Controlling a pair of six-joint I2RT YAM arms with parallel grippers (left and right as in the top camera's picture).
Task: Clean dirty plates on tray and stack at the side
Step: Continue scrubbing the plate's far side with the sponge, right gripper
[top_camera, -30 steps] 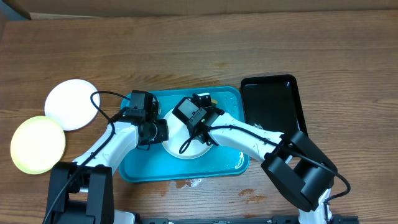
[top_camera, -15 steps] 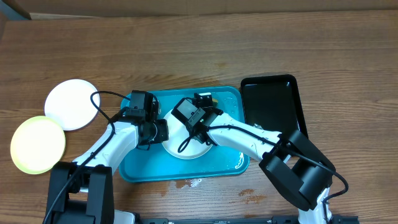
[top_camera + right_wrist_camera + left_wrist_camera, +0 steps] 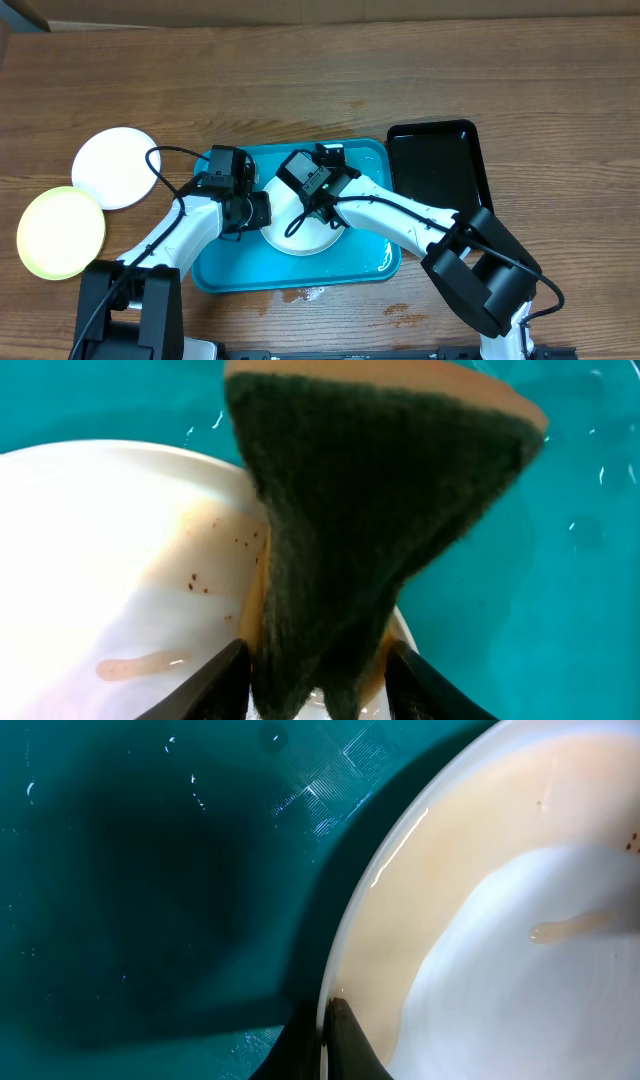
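A white plate (image 3: 290, 238) lies in the turquoise tray (image 3: 225, 268). My left gripper (image 3: 262, 212) is shut on this plate's left rim; in the left wrist view its fingers (image 3: 328, 1038) pinch the rim of the wet plate (image 3: 500, 940), which has brown specks and a smear. My right gripper (image 3: 318, 205) is closing on a dark green scouring sponge (image 3: 370, 530) held over the plate (image 3: 110, 560) and its far rim. A second white plate (image 3: 115, 167) and a yellow-green plate (image 3: 60, 231) lie on the table at the left, overlapping.
A glossy black tray (image 3: 440, 165) lies right of the turquoise tray. Water drops lie on the wooden table (image 3: 310, 293) in front of the tray. A cardboard edge runs along the table's far side.
My right gripper with the sponge has shifted slightly away and to the right over the plate. The left arm has not moved.
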